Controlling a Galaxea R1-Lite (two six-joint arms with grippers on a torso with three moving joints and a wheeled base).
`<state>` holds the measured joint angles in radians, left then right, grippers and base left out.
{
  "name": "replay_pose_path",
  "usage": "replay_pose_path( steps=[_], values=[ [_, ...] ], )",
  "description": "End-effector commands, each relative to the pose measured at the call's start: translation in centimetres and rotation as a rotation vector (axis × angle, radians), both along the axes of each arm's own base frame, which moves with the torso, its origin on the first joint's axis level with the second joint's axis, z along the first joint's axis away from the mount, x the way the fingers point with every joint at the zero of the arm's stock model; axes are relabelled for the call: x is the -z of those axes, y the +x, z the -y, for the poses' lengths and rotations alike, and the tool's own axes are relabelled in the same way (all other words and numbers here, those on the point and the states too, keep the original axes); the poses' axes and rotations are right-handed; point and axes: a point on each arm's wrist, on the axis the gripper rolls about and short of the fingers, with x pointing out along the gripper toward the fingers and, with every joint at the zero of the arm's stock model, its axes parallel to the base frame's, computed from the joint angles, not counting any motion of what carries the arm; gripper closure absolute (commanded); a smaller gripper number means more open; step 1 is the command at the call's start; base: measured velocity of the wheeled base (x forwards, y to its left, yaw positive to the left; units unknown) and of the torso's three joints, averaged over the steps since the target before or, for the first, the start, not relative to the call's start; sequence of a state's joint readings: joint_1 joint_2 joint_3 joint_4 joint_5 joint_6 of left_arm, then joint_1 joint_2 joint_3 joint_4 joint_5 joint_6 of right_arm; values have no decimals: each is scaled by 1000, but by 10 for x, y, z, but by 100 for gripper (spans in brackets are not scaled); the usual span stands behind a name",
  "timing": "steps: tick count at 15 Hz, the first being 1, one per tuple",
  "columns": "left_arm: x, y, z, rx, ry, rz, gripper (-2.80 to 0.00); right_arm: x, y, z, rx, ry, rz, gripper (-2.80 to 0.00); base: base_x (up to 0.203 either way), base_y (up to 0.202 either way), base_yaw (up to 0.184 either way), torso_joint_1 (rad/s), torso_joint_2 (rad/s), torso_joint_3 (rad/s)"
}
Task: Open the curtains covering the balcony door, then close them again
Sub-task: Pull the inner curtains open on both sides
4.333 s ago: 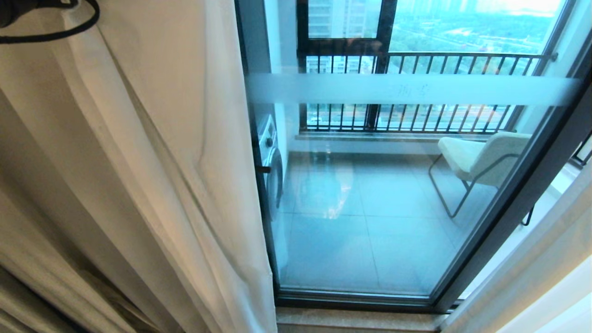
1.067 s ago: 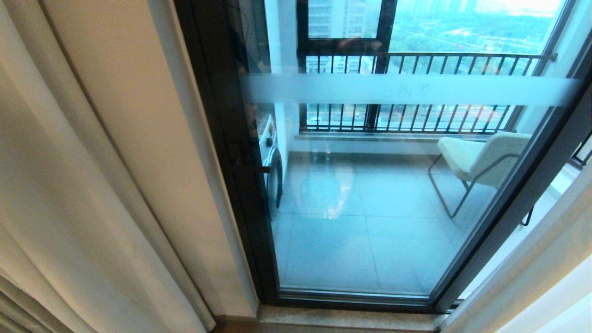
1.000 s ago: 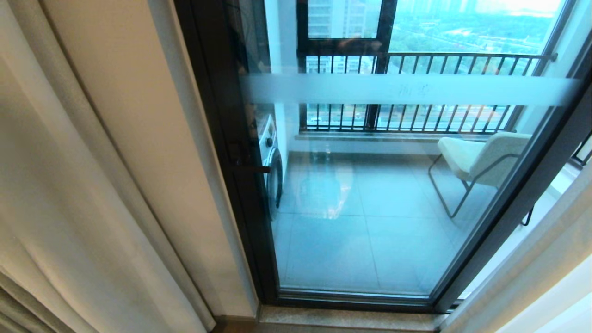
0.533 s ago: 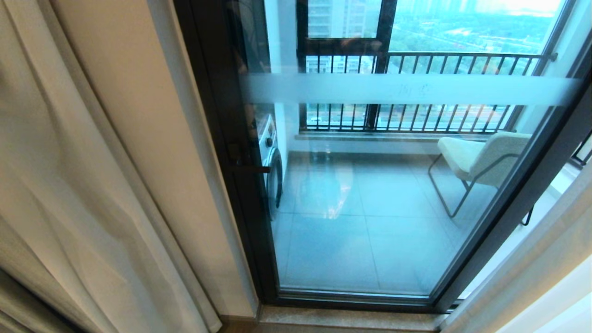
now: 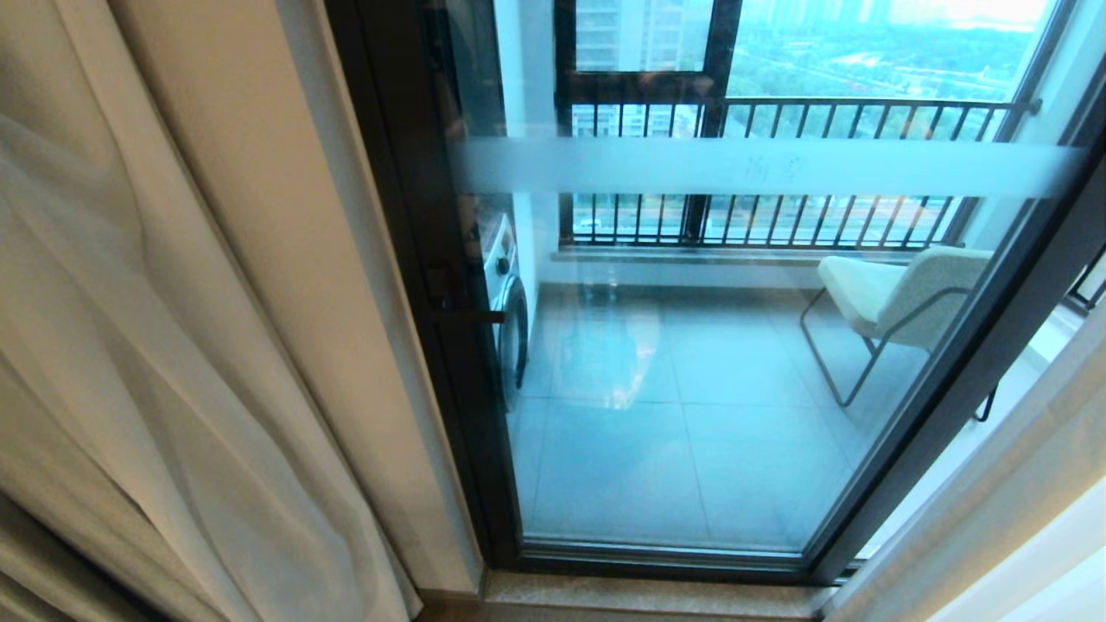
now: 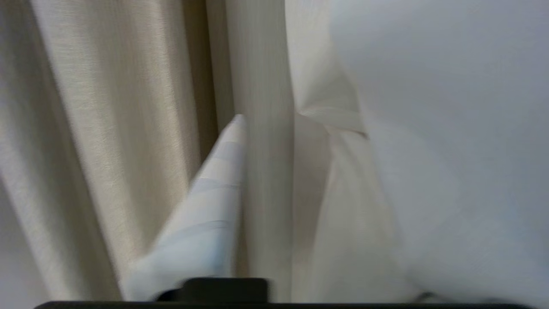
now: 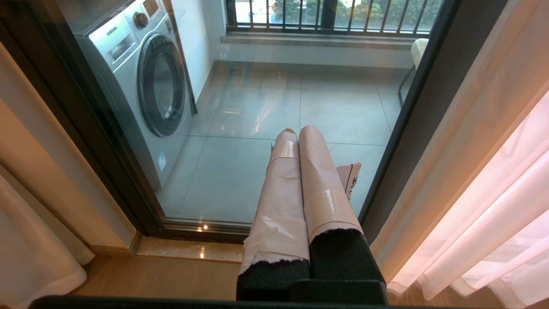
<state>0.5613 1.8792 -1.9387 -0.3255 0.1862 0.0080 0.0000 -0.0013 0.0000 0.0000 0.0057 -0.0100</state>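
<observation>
The curtains [image 5: 173, 363] hang bunched at the robot's left, clear of the balcony door [image 5: 691, 345], whose glass shows a washing machine [image 7: 146, 86] and a pale chair [image 5: 890, 294] on the balcony beyond. Another sheer panel [image 7: 493, 180] hangs at the right edge of the door. The opening half of the task looks done; the closing half appears to be starting. The left claw [image 6: 266, 206] is out of the head view, deep among the folds, and only one taped finger [image 6: 210, 214] shows, so whether it grips fabric cannot be told. The right claw [image 7: 300, 171] is parked low before the glass, fingers pressed together and holding nothing. The next move likely calls for pinching the curtain's leading edge and drawing it rightward across the door.
</observation>
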Motion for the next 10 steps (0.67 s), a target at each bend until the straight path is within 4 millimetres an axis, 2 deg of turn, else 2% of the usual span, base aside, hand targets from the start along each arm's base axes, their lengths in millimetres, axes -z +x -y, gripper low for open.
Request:
replay_pose_path(
  steps=[1,6,10],
  values=[
    [-10,-24,15,-1,5,9,-280,0,0,0,0,-1,-1,0,0,0,0,0,0,0],
    [2,-64,53,34,-30,-52,-280,0,0,0,0,-1,-1,0,0,0,0,0,0,0],
    [33,-103,88,80,-76,-131,-280,0,0,0,0,-1,-1,0,0,0,0,0,0,0]
  ],
)
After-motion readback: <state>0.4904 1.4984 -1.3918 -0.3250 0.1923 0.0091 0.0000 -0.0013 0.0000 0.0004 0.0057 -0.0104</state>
